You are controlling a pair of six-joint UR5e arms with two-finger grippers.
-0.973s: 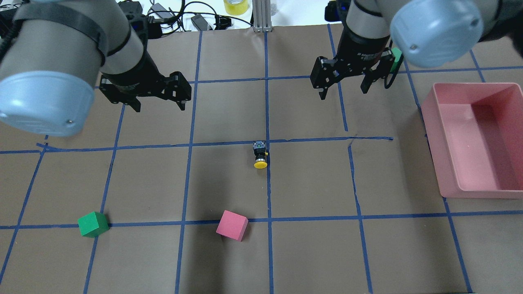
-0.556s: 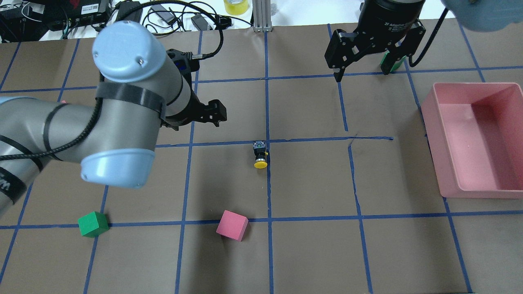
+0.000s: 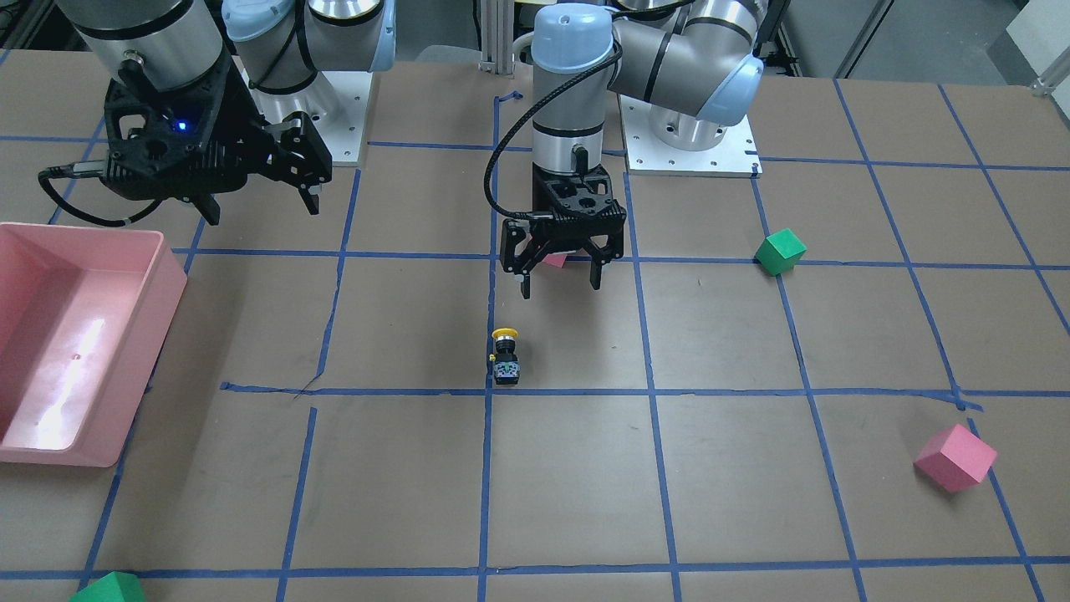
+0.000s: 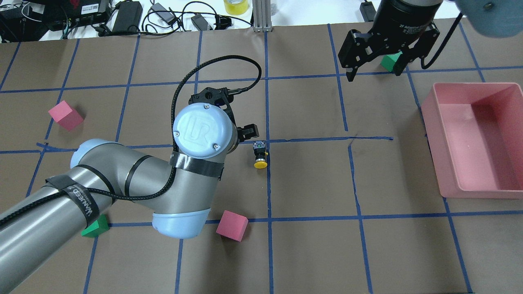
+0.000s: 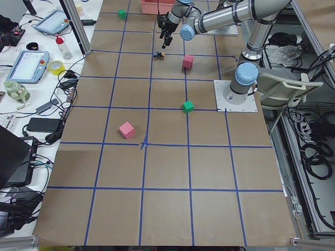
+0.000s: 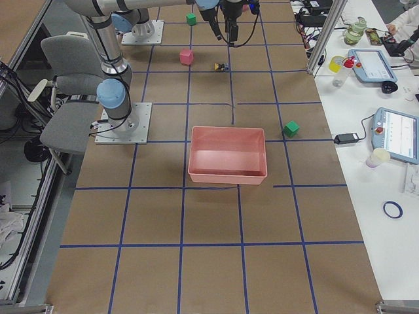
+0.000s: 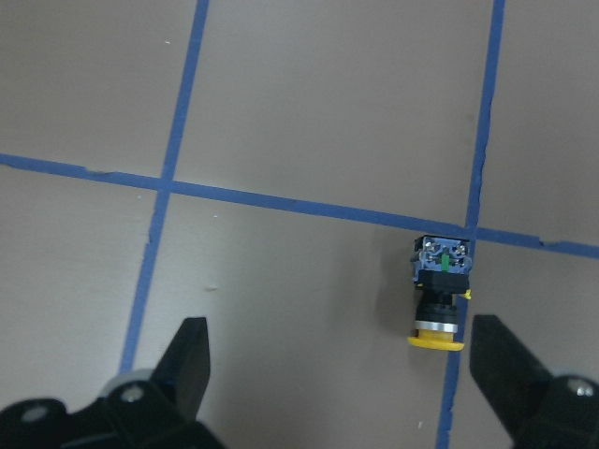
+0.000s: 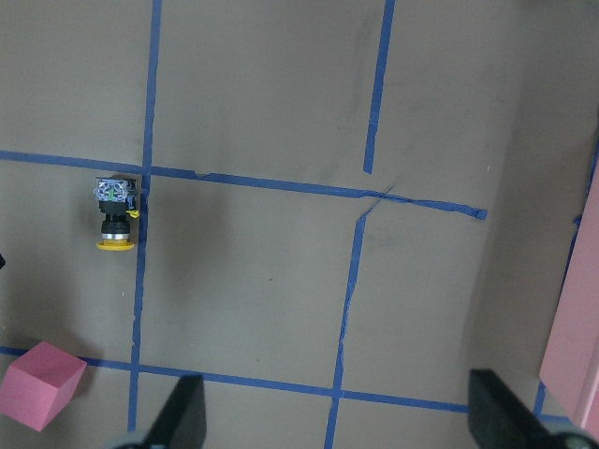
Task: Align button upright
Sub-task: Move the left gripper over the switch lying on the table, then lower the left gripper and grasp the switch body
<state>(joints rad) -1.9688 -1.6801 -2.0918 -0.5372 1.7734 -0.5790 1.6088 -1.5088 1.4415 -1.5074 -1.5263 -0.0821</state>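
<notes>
The brown table (image 4: 310, 253) is crossed by blue tape lines (image 4: 310, 219). The left gripper (image 3: 560, 287) is held over it, fingers spread wide, near the button (image 7: 440, 304). The right gripper (image 4: 374, 74) is spread wide too, farther off. The button is laid on its side on a tape line: yellow round cap, black middle, silvery end.
</notes>
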